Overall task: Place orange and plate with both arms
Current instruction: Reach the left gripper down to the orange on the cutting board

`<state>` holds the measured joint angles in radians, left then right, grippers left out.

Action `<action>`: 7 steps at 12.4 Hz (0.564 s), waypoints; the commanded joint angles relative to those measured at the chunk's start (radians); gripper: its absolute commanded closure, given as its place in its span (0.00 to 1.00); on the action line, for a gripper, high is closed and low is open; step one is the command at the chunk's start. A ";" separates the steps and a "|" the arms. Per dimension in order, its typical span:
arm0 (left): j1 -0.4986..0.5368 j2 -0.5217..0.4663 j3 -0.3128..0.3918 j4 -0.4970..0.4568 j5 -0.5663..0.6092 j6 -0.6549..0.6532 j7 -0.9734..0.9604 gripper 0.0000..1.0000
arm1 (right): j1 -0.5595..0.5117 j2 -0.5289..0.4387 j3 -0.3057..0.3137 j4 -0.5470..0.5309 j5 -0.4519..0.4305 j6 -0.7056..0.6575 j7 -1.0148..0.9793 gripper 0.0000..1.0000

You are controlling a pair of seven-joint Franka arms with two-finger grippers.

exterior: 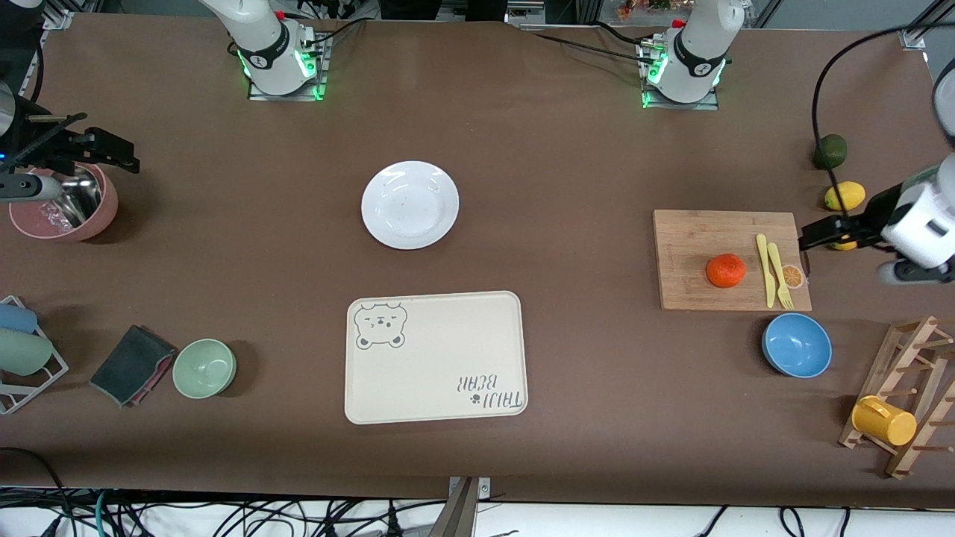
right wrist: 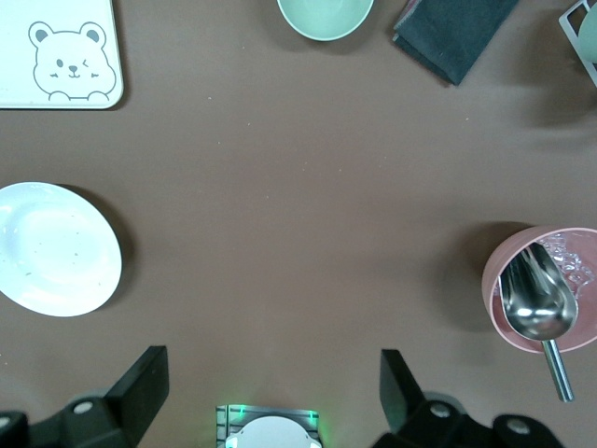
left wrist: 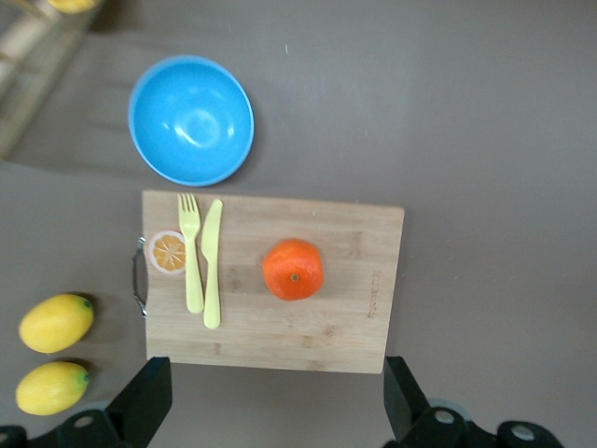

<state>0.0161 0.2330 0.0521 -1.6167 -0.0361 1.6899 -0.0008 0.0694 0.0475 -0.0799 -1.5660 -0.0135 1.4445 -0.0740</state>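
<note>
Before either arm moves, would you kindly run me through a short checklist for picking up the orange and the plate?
1. Left gripper open: ok.
2. Right gripper open: ok.
3. Orange uncovered on the cutting board, apart from the yellow fork and knife: ok.
4. Plate bare, nothing lying on it: ok.
5. Bear tray free to receive things: ok.
6. Grippers positioned over their targets: not ok, the left hangs by the lemons, the right over the pink bowl.

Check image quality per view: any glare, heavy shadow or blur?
Front view: sharp, even light, soft shadows beside the green bowl and blue bowl. Left wrist view: orange crisp, slight sheen in that blue bowl. Right wrist view: clear, highlight on the metal scoop.
</note>
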 commanded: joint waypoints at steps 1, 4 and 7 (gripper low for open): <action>-0.002 0.055 -0.009 -0.024 0.027 -0.009 0.019 0.00 | 0.000 0.006 0.002 0.023 0.004 -0.006 0.006 0.00; 0.001 0.046 -0.024 -0.229 0.027 0.243 0.019 0.00 | 0.001 0.006 0.002 0.021 0.004 -0.006 0.008 0.00; 0.010 0.048 -0.024 -0.400 0.031 0.469 0.018 0.00 | 0.003 0.006 0.003 0.021 0.004 -0.006 0.011 0.00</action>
<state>0.0139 0.3162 0.0335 -1.9004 -0.0361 2.0476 0.0021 0.0707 0.0474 -0.0791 -1.5659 -0.0135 1.4459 -0.0740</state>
